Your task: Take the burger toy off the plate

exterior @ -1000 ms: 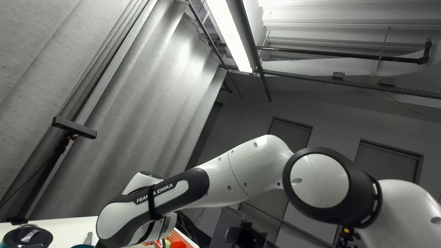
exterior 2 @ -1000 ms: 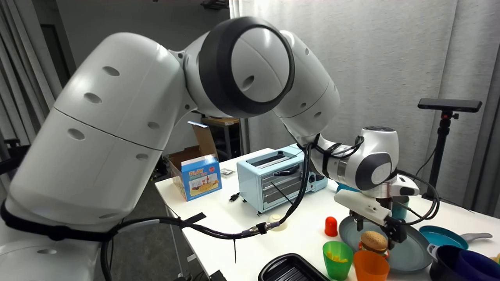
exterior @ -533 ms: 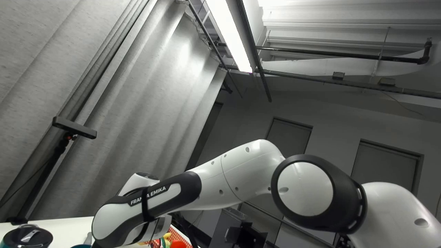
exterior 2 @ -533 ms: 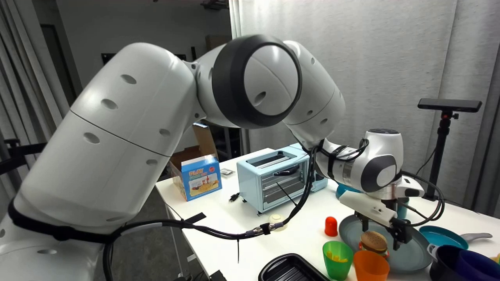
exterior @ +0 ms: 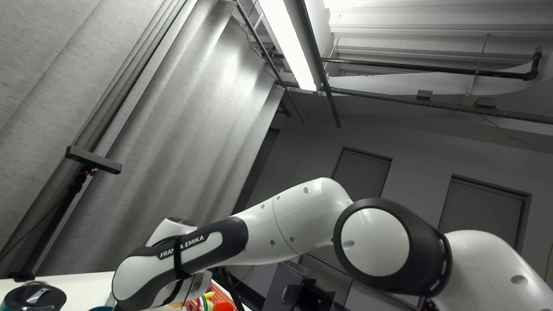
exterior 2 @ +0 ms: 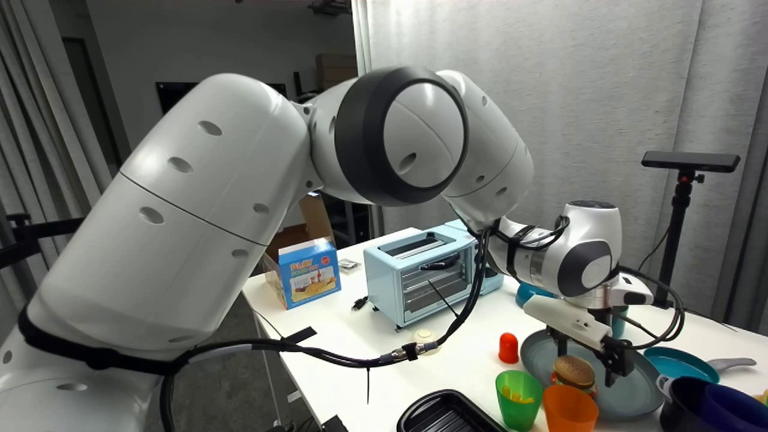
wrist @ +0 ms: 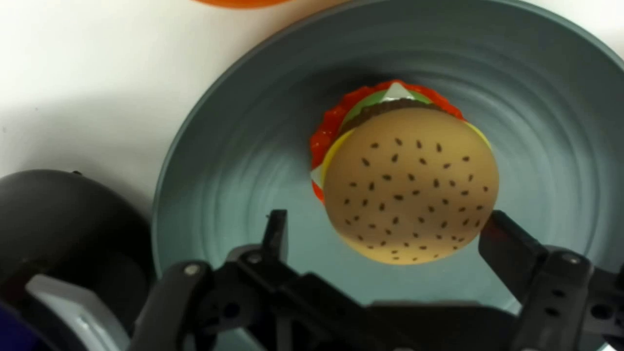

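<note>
The burger toy [exterior 2: 574, 372], with a seeded bun top, sits on the grey plate [exterior 2: 636, 393] in an exterior view. In the wrist view the burger toy [wrist: 412, 190] lies on the plate [wrist: 224, 170], its red, green and white layers showing at its upper left. My gripper [exterior 2: 587, 365] is over the plate, just behind the burger. In the wrist view its fingers [wrist: 389, 231] are spread wide. The right fingertip overlaps the bun's lower right edge; I cannot tell whether it touches. The left fingertip is apart from the bun. In an exterior view [exterior: 142, 280] only the arm shows, not plate or burger.
An orange cup [exterior 2: 570, 411] and a green cup [exterior 2: 518, 408] with yellow pieces stand before the plate. A dark pot [exterior 2: 681, 402] and teal pan [exterior 2: 678, 363] stand beside it. A red piece [exterior 2: 508, 348], black tray [exterior 2: 447, 414] and blue toaster oven [exterior 2: 414, 282] are nearby.
The arm's elbow has sunk lower and the gripper has barely moved in an exterior view, still just behind the burger. The burger and plate have not moved.
</note>
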You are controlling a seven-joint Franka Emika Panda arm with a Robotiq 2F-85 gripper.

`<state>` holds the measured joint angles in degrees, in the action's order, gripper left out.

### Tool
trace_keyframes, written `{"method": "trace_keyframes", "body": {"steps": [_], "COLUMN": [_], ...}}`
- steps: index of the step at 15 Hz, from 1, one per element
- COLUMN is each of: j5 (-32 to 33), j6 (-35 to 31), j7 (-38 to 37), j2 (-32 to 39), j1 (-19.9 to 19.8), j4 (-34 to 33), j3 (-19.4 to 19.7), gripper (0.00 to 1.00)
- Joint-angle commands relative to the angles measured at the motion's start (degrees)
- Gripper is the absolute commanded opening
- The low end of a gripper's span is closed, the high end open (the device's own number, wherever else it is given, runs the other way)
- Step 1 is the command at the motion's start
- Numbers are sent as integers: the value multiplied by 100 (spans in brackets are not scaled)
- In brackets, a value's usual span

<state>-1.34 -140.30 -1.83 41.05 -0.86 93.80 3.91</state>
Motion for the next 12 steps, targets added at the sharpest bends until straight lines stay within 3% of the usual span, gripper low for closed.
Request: {"method": "trace_keyframes", "body": {"steps": [1,7,12], "j5": [71,35,-33], "j6": [315,491,1007], "j7": [2,21,33], "j2": [152,168,162], "j1": [-62,-85,-121], "j4": [-335,-413,-510], "j3": [-42,-74,-136], "gripper": [100,100,100]}}
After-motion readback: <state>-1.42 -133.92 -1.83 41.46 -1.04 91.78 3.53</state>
